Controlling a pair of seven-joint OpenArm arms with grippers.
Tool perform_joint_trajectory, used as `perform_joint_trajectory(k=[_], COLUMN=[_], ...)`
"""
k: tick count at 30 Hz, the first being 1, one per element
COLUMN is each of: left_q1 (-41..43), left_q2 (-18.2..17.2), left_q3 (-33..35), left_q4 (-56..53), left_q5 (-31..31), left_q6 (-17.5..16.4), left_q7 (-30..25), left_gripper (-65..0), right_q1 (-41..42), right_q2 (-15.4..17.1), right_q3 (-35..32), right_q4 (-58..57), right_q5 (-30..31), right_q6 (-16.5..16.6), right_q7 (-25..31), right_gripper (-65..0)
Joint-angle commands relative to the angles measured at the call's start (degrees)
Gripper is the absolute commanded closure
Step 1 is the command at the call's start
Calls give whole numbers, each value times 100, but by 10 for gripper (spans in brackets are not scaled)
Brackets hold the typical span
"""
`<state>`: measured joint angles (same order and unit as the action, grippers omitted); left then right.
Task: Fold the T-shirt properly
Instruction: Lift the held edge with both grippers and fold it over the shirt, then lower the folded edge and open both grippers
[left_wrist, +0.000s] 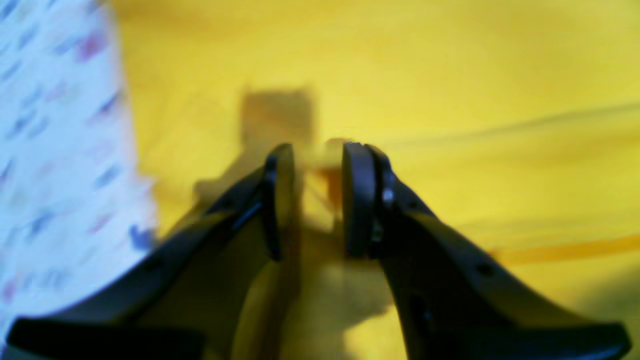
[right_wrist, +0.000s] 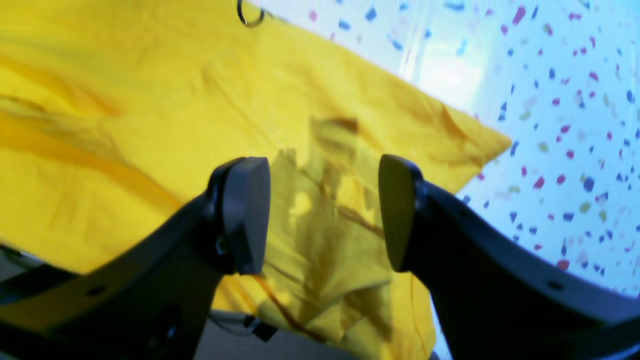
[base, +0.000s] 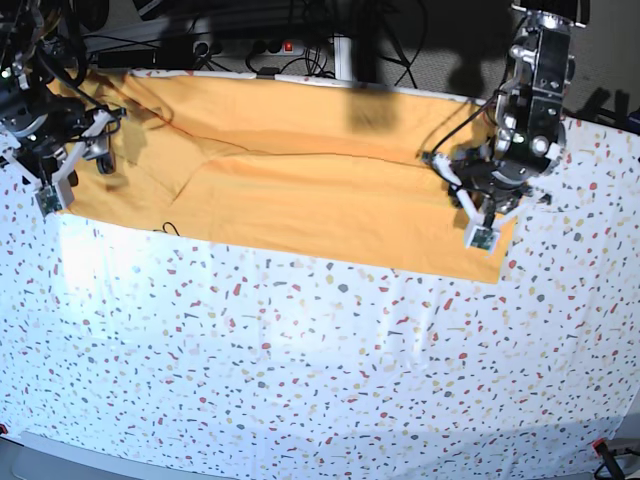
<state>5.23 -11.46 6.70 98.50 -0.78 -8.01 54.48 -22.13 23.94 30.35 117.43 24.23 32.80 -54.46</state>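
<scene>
Shirt: I see the T-shirt (base: 300, 185) lying along the far side of the tablecloth (base: 300, 360) as a long, low band, with its near edge running straight from left to right.

Fold so far: I judge one lengthwise fold is in place, since a second layer edge runs across the middle of the band. It is still far too long to call folded.

Left gripper: my left gripper (left_wrist: 317, 200) hangs over the shirt's end on the base view's right, near the corner. Its jaws stand a small way apart and I see no cloth pinched between them.

Right gripper: my right gripper (right_wrist: 324, 210) is over the other end, jaws wide apart, with rumpled cloth below them and nothing held.

Wrinkles: the cloth is bunched at the end under the right gripper, and a long crease runs through the middle.

Left to do: as I read it, the ends must still be brought in toward the middle, and the bunched end smoothed first.

Risk: I think the layers could slip apart if only the top one is picked up.
</scene>
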Motion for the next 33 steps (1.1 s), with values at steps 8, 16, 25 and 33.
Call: perform_joint_trajectory(k=[8,16,25,33], left_q1=[-61,-63,-63,-63], left_q2=[-2,0,0,0], left_q3=[-22,-22,-22,-22], left_q4=[90,90,90,90], left_q5=[1563,2271,2793,2776], left_q6=[881,1591,2306,2302], left_q7=[472,632,374,518], left_gripper=[-164,-164,-164,-164], right_q1=[52,52,55,55], right_q2=[96,94,-57,-551], right_q3=[44,44,44,44], right_q4=[101,101,101,101], right_q5=[48,439,1587,1587], right_q6=[-57,-59,-42,-26], right_q7=[92,136,175,177], right_gripper=[-345,-345,-345,-345])
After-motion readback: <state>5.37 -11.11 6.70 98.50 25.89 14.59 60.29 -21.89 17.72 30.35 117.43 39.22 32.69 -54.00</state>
